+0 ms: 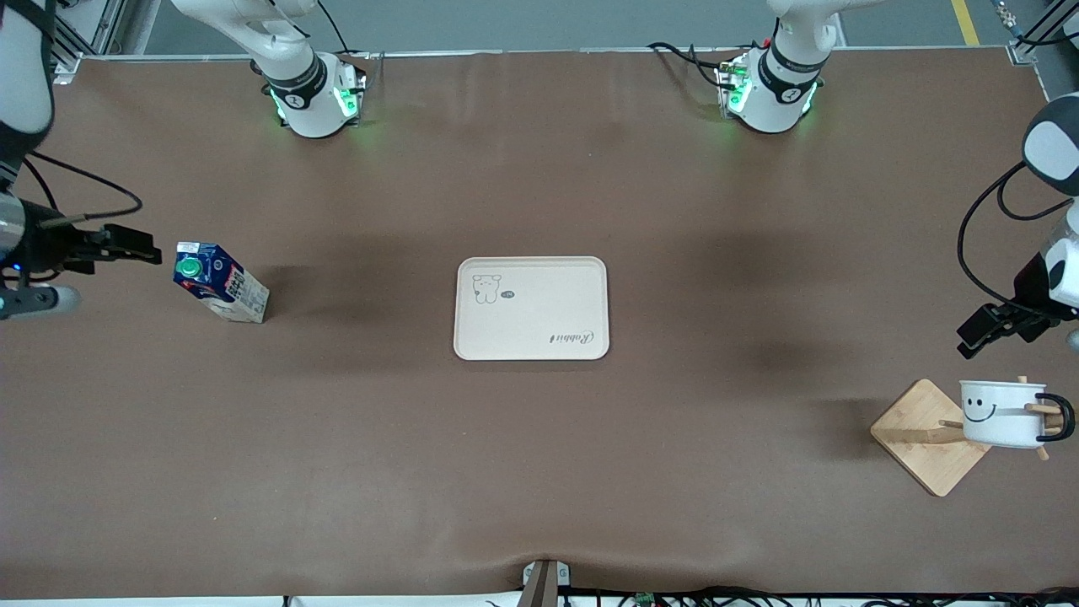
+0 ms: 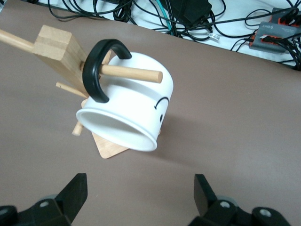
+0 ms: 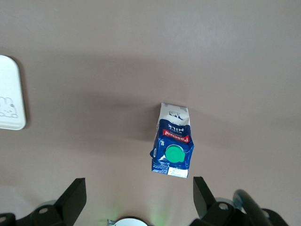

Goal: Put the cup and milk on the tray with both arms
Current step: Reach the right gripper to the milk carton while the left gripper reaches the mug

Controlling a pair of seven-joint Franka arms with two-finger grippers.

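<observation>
Since both grippers hang with fingers spread, nothing is held. Light milk [image 1: 221,282], at the tray's [image 1: 531,347] nine o'clock, suits a side pinch; the slick cup [image 1: 1003,413] must slide off its peg [image 2: 129,72].

The front view looks down from high across the table [image 1: 539,472] toward both arm bases, taking in the whole surface from afar. The left wrist view looks close down past its open left gripper [image 2: 141,200] at the cup [image 2: 129,110] on its wooden stand [image 2: 54,47], which the front view shares. The right wrist view looks down from higher over the milk [image 3: 172,143] and a tray [image 3: 10,94] corner, both shared with the front view.
</observation>
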